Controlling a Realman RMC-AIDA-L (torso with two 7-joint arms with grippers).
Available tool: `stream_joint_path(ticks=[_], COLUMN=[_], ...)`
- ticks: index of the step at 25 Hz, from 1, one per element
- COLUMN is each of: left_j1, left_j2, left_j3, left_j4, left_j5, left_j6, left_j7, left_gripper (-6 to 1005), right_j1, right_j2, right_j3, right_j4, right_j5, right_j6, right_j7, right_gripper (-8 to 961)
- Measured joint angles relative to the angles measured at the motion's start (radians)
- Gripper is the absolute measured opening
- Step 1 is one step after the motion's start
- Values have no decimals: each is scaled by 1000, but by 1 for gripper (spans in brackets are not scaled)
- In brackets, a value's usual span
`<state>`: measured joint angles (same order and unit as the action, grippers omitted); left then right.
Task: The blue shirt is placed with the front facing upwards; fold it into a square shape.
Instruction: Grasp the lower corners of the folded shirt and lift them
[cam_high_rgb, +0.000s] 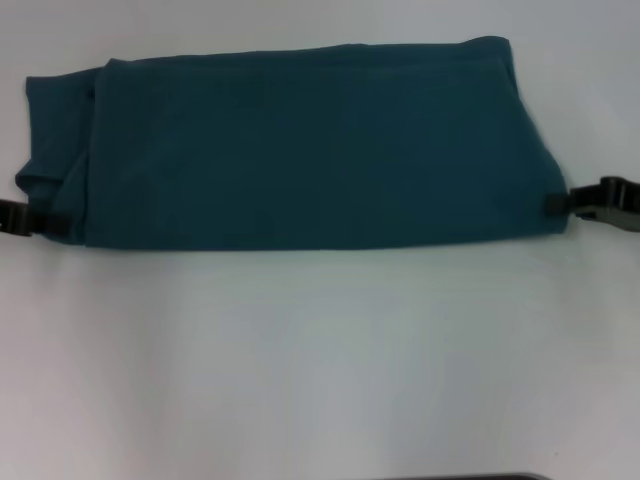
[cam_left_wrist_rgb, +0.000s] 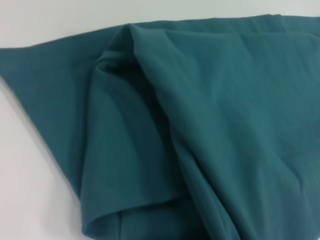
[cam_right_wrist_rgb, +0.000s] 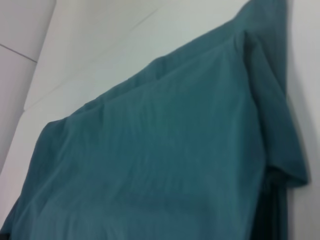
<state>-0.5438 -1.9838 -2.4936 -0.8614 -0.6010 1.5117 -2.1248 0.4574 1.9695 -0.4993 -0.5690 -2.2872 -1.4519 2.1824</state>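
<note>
The blue shirt (cam_high_rgb: 300, 150) lies on the white table as a long flat band running left to right, plain side up, with no print showing. A sleeve fold bunches at its left end (cam_left_wrist_rgb: 125, 100). My left gripper (cam_high_rgb: 45, 225) sits at the band's near left corner, one finger lying over the cloth edge, pinched on it. At the near right corner my right gripper (cam_high_rgb: 557, 204) is in the same pose, a black fingertip on top of the fabric. The right wrist view shows the cloth (cam_right_wrist_rgb: 165, 160) close up and the pale table around it, and neither wrist view shows any fingers.
The white table (cam_high_rgb: 320, 360) stretches in front of the shirt toward me. A dark edge (cam_high_rgb: 480, 477) shows at the bottom of the head view. In the right wrist view, seams mark the pale surface (cam_right_wrist_rgb: 30, 55) beyond the shirt.
</note>
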Motion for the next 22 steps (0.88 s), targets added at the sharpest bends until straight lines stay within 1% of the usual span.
stream_joint_path(ticks=[3, 8, 12, 19, 22], left_j1=[13, 38, 55, 99, 125], left_j2=[1, -5, -1, 1, 2], left_j3=[-10, -51, -85, -88, -88], left_j4=[-10, -56, -64, -70, -96], left_j5=[-2, -2, -2, 2, 0], left_j6=[32, 123, 190, 266, 315], left_j7=[13, 56, 92, 121, 130], left_gripper=[14, 14, 14, 14, 15], right_j1=[-20, -56, -82, -148, -178], right_j2=[2, 6, 6, 4, 1], right_j3=[8, 36, 63, 67, 76], right_j4=[-3, -11, -12, -14, -19], right_j5=[0, 0, 0, -4, -3], right_j6=[-22, -65, -106, -163, -195], right_j7=[-16, -47, -70, -85, -90], right_gripper=[10, 10, 11, 10, 10])
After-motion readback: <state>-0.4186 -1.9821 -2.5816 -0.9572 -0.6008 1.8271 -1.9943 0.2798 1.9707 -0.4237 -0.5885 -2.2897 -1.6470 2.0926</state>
